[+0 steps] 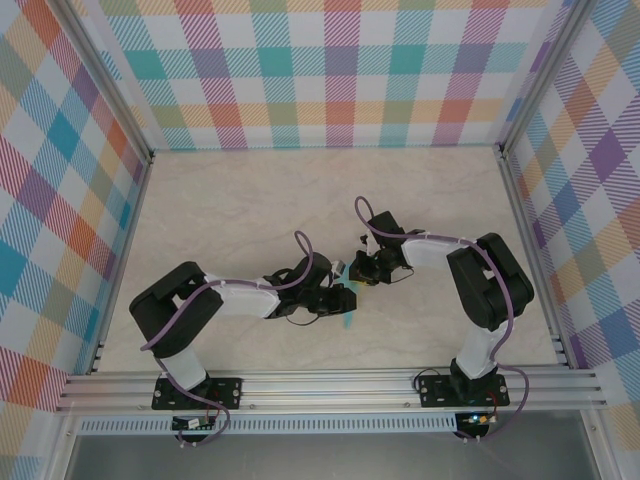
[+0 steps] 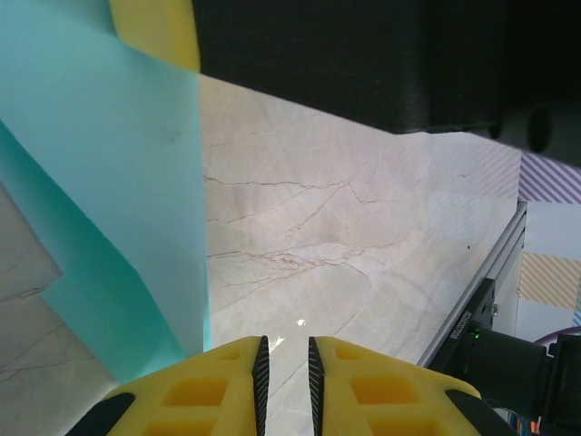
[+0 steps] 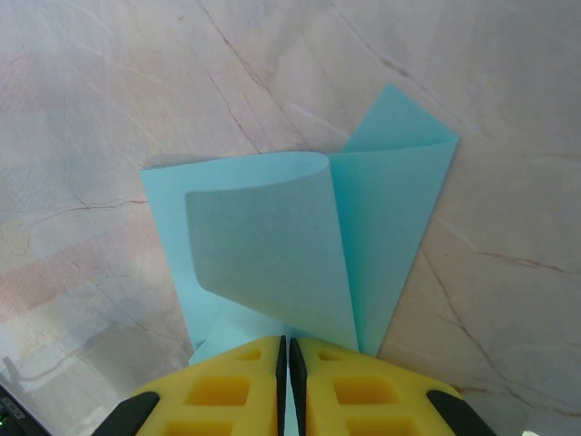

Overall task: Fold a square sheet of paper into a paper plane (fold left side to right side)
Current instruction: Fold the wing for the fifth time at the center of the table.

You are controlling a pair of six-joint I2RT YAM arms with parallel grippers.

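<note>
One thin light turquoise paper sheet (image 3: 390,236) is found, curled over, at the middle of the pale marbled tabletop (image 3: 109,91).
The right gripper (image 3: 284,345) is low over it, jaws slightly apart; the left gripper (image 2: 284,345) is held beside it, jaws narrowly apart and empty.

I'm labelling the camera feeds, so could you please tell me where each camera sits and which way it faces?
Top external: above and behind, looking down at the table; left arm and right arm show.
Left wrist: looks past the left claw across the table.
Right wrist: looks past the right claw down at the turquoise sheet.
Shared: both wrists see the sheet.
</note>
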